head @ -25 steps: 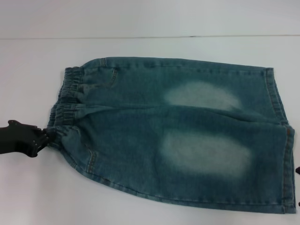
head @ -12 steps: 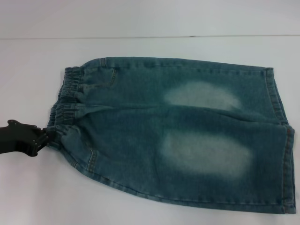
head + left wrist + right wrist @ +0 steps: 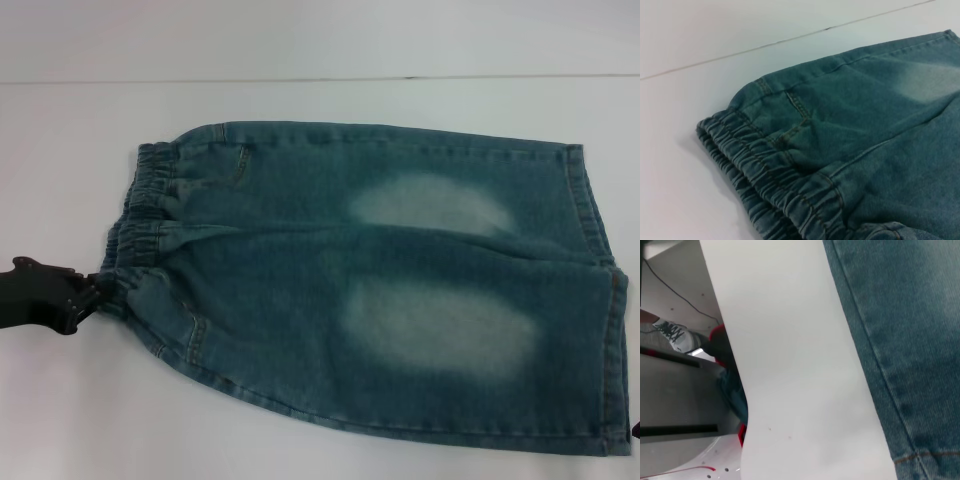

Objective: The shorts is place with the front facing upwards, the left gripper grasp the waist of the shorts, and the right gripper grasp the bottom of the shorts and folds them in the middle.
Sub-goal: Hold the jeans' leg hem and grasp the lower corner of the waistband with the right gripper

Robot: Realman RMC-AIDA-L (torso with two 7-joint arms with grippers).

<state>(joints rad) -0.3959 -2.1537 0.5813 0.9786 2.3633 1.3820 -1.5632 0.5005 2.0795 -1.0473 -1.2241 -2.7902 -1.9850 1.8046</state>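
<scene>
The blue-green denim shorts (image 3: 380,290) lie flat on the white table, front up, with two pale ovals showing. The waist (image 3: 145,220) is the ruffled band at the left and crosses the lower left of the left wrist view (image 3: 780,185). My left gripper (image 3: 95,292) is shut on the near corner of that band, where the cloth bunches. The bottom hems (image 3: 600,300) run down the right side, and one stitched edge (image 3: 875,365) shows in the right wrist view. Of my right gripper only a dark sliver (image 3: 636,428) shows at the right edge, beside the near hem corner.
The white table (image 3: 320,60) stretches behind and to the left of the shorts, with a seam line across the back. In the right wrist view the table's edge (image 3: 735,365) drops to the floor, where a shoe (image 3: 677,337) and a cable show.
The dark tips of the right gripper at the right edge have moved lower and are just in view. The left gripper has stayed in place with the waist corner.
</scene>
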